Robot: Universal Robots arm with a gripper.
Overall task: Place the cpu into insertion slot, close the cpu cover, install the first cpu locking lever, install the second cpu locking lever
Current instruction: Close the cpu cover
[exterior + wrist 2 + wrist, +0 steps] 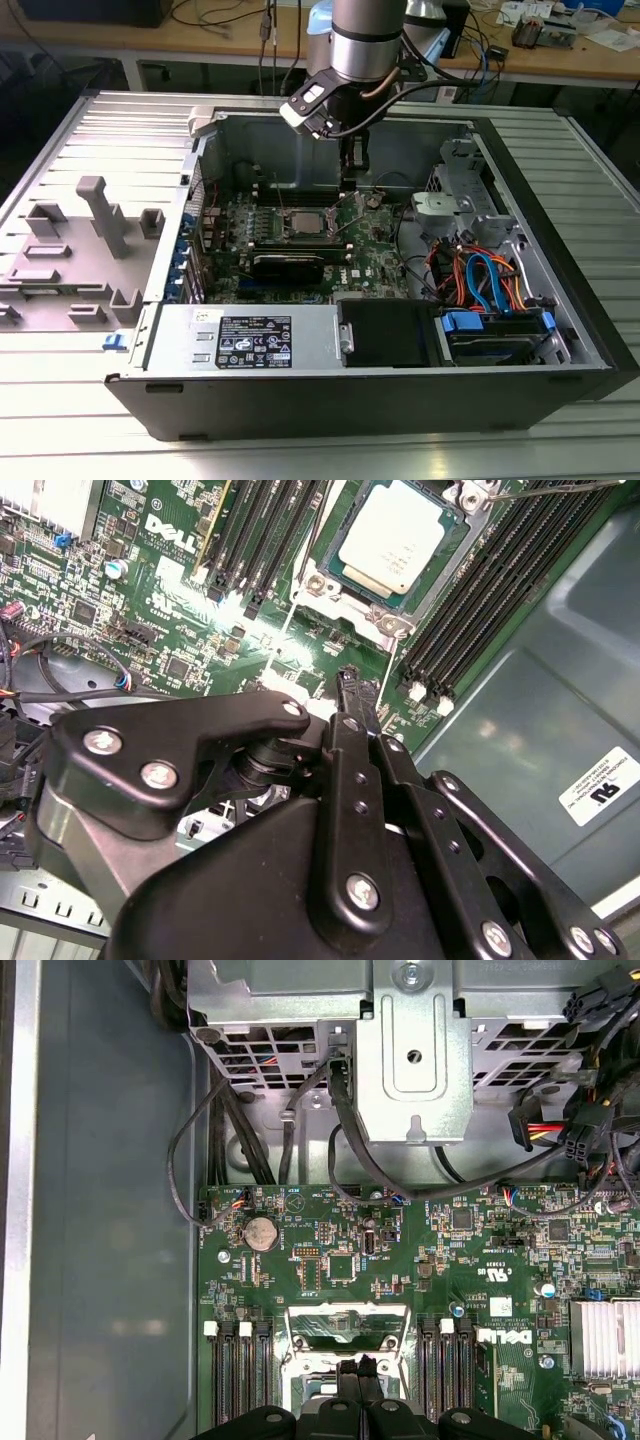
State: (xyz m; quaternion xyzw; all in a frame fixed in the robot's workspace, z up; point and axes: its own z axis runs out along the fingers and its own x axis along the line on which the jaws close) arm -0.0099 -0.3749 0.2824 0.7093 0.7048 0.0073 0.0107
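Second wrist view: cpu between memory slots, beyond gripper.

One arm with one gripper; one open case; one green board; one cpu in one slot; one coin cell; one finned heatsink; four white latches, two each side of the slot; one grey jig, at nine o'clock from the case in the exterior view.
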